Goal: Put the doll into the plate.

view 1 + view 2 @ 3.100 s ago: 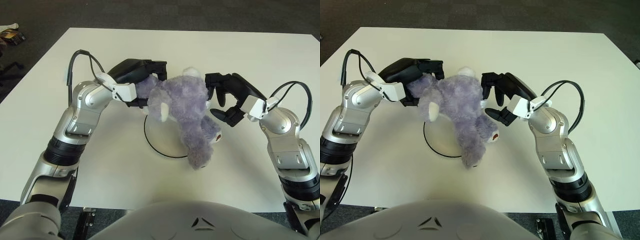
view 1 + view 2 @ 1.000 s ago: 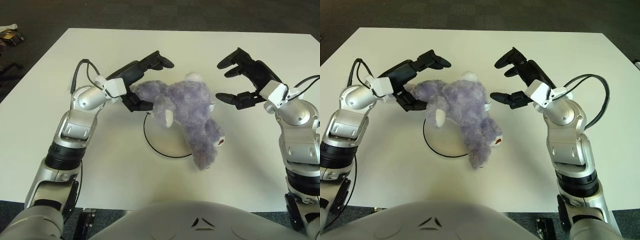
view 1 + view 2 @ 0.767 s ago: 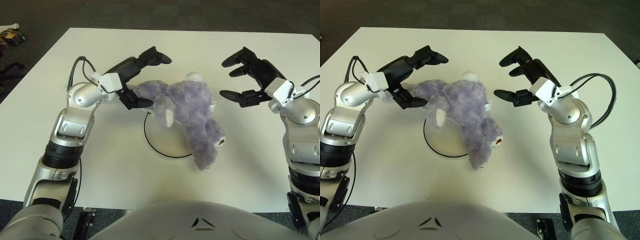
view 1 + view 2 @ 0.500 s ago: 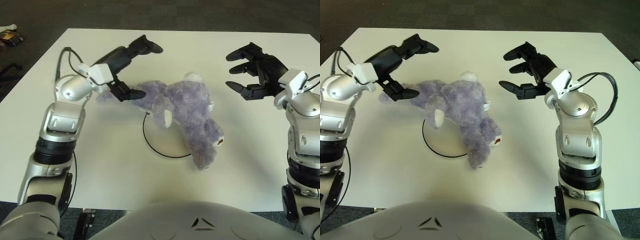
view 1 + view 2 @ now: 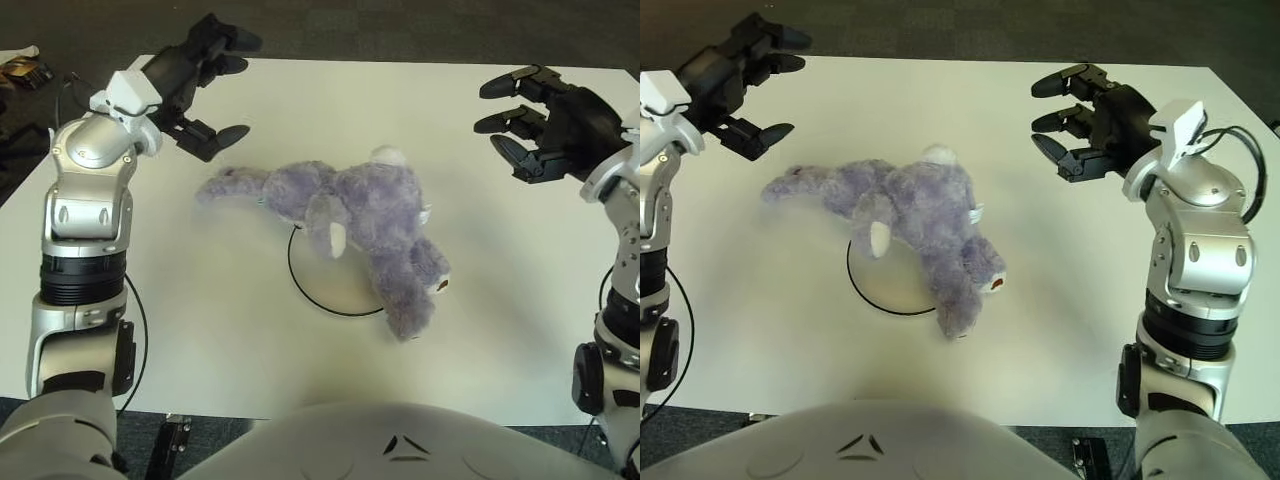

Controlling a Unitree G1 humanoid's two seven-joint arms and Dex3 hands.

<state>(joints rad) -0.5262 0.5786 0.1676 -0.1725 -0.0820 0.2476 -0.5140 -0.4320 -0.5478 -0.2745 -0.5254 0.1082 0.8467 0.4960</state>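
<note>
- The purple plush doll (image 5: 355,225) lies sprawled across the white plate (image 5: 335,285), covering the plate's far and right parts; one limb stretches out left onto the white table (image 5: 220,320), and another hangs past the plate's near right rim.
- Only the plate's near left arc, with its dark rim line, shows clear of the doll.
- The left hand (image 5: 200,75) is raised above the table's far left corner, well apart from the doll, fingers spread and holding nothing.
- The right hand (image 5: 1090,120) is up over the far right of the table, also well apart from the doll, fingers splayed and empty.
- The right eye view shows the right forearm and wrist whole, with a black cable looping beside it; in the left eye view that arm is cut by the frame edge.
- The left eye view shows the left arm down to the shoulder, and some small clutter (image 5: 25,68) on the floor at the far left, which the right eye view lacks.
</note>
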